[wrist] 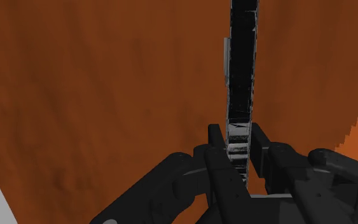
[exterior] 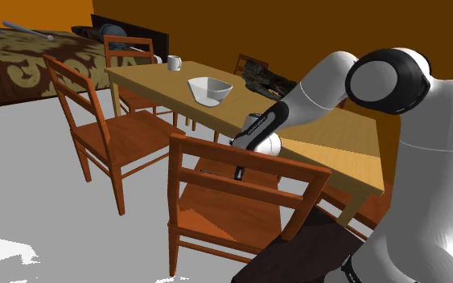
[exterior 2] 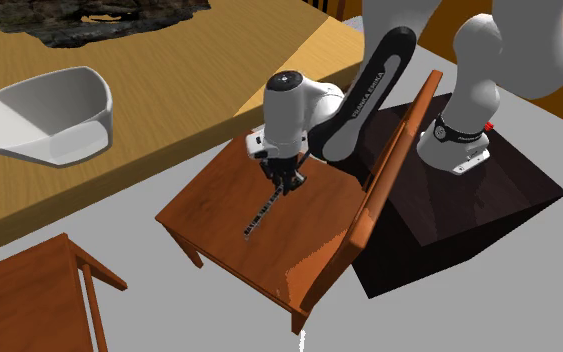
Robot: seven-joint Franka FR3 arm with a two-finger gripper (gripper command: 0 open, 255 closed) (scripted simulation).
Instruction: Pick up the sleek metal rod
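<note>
The fingers [wrist: 216, 144] pinch one dark rod [wrist: 241, 76] over one chair seat [exterior 2: 314, 235]; one bowl [exterior 2: 49, 115] and one mug [exterior: 174, 63] sit on the tabletop [exterior: 156, 82].

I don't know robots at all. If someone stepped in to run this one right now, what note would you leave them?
Gripper: shut on one end of the dark rod, low over the wooden chair seat beside the table.
Done: the reach and the grasp.
Left: lift the rod clear. Whether it has left the seat yet cannot be told.
The white bowl stands on the table, well apart.
</note>
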